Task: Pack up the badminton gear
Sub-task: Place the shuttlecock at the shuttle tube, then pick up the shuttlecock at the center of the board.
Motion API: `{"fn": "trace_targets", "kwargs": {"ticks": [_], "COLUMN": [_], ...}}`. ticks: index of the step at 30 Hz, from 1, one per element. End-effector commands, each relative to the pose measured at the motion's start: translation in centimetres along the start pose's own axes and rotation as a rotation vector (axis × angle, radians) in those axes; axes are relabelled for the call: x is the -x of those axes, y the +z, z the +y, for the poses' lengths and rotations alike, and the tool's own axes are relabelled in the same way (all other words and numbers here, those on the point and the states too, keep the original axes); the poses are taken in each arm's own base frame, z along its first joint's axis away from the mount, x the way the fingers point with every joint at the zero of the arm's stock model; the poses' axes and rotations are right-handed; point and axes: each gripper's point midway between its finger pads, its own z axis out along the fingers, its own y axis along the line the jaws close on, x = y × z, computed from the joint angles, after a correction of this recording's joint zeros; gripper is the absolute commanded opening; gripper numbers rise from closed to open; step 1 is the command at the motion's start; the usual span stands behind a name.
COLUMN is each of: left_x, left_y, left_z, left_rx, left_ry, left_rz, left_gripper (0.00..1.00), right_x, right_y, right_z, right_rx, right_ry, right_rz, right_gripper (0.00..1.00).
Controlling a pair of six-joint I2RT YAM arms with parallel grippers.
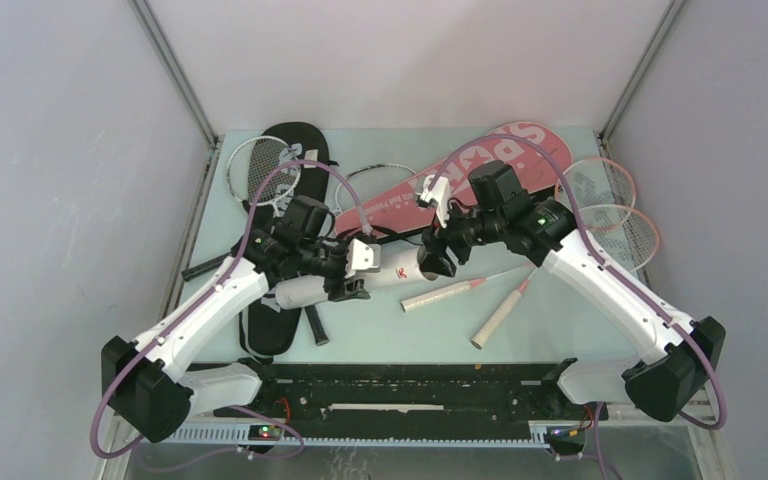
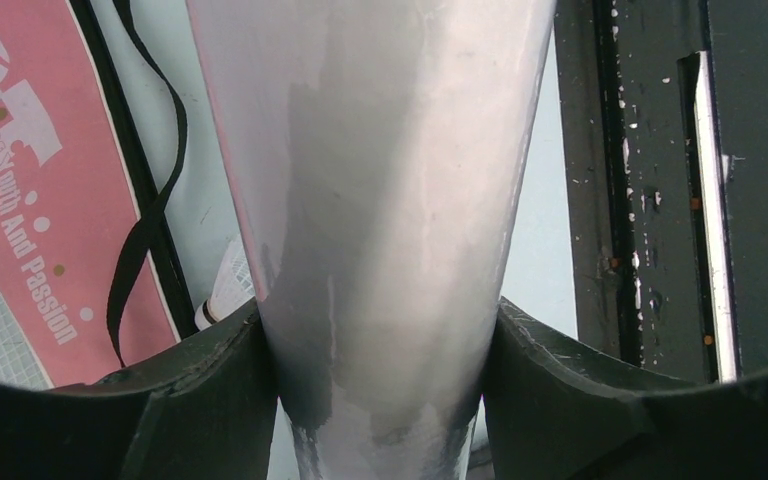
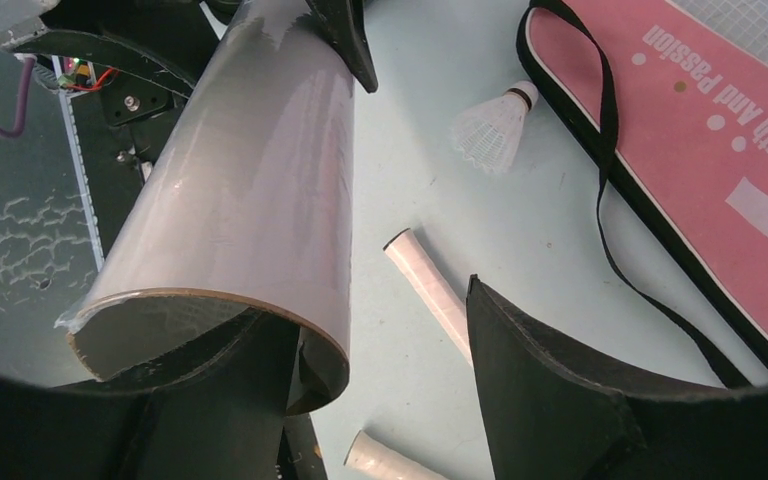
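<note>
My left gripper [image 1: 352,272] is shut on the long white tube [image 1: 400,270] and holds it in the air above the table, open end to the right. The tube fills the left wrist view [image 2: 380,200] between the jaws. My right gripper [image 1: 438,262] is open at the tube's open mouth [image 3: 210,310]. Its left finger [image 3: 220,400] sits at or inside the rim and its right finger [image 3: 560,400] stands apart outside. The tube's wall shows between them. A white feather shuttlecock [image 3: 493,128] lies on the table beside the pink SPORT cover [image 3: 720,130].
Two white racket handles [image 1: 443,294] [image 1: 500,315] lie below the right gripper. Pink-framed rackets [image 1: 610,200] are at the right edge, and a white-framed racket [image 1: 260,170] lies on the black cover [image 1: 300,145] at the back left. The pink cover's black strap [image 3: 610,200] loops over the table.
</note>
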Motion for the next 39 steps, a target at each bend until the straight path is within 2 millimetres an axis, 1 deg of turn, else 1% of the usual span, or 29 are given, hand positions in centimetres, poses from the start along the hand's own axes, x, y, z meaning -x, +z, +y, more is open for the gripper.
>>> {"fn": "trace_targets", "kwargs": {"ticks": [1, 5, 9, 11, 13, 15, 18, 20, 23, 26, 27, 31, 35, 39], "left_x": [2.4, 0.5, -0.6, -1.2, -1.5, -1.9, -2.6, -3.1, -4.0, -4.9, -5.2, -5.9, -5.8, -5.3], "left_y": [-0.7, -1.0, -1.8, -2.1, -2.4, -2.7, -3.3, -3.7, -4.0, -4.3, -4.4, -5.0, -5.6, -5.8], "left_z": [1.9, 2.1, 2.3, 2.2, 2.1, 1.8, 0.9, 0.1, -1.4, -2.9, -3.4, -4.7, -5.7, -6.4], "left_rx": [0.063, 0.088, 0.106, 0.108, 0.112, 0.107, 0.083, 0.059, 0.018, -0.023, -0.032, -0.056, -0.062, -0.069], "left_ry": [0.109, 0.158, 0.202, 0.215, 0.229, 0.241, 0.263, 0.269, 0.276, 0.269, 0.266, 0.259, 0.255, 0.244], "left_rz": [-0.052, 0.037, 0.106, 0.136, 0.158, 0.181, 0.214, 0.236, 0.256, 0.271, 0.276, 0.294, 0.288, 0.266], "left_gripper": [0.56, 0.57, 0.58, 0.58, 0.59, 0.59, 0.59, 0.59, 0.59, 0.6, 0.6, 0.6, 0.6, 0.6], "right_x": [0.6, 1.7, 3.7, 4.4, 4.9, 4.9, 4.5, 4.0, 3.2, 2.5, 2.1, 0.8, -0.8, -2.3], "right_y": [-0.2, -1.6, -4.1, -5.2, -6.0, -6.4, -6.0, -5.4, -4.0, -1.9, -0.8, 3.1, 7.1, 10.5], "right_z": [-0.6, -0.8, -0.8, -1.1, -1.9, -2.8, -4.7, -6.3, -8.2, -9.1, -9.4, -9.2, -8.4, -8.3], "right_rx": [-0.032, -0.034, -0.008, -0.008, -0.034, -0.073, -0.155, -0.215, -0.265, -0.271, -0.261, -0.204, -0.139, -0.093], "right_ry": [-0.011, 0.0, 0.026, 0.035, 0.039, 0.04, 0.052, 0.087, 0.13, 0.147, 0.15, 0.141, 0.103, 0.077], "right_rz": [-0.022, -0.061, -0.136, -0.169, -0.188, -0.195, -0.19, -0.176, -0.149, -0.114, -0.095, -0.033, 0.034, 0.075], "right_gripper": [0.7, 0.75, 0.77, 0.78, 0.77, 0.78, 0.78, 0.78, 0.78, 0.78, 0.78, 0.77, 0.77, 0.76]}}
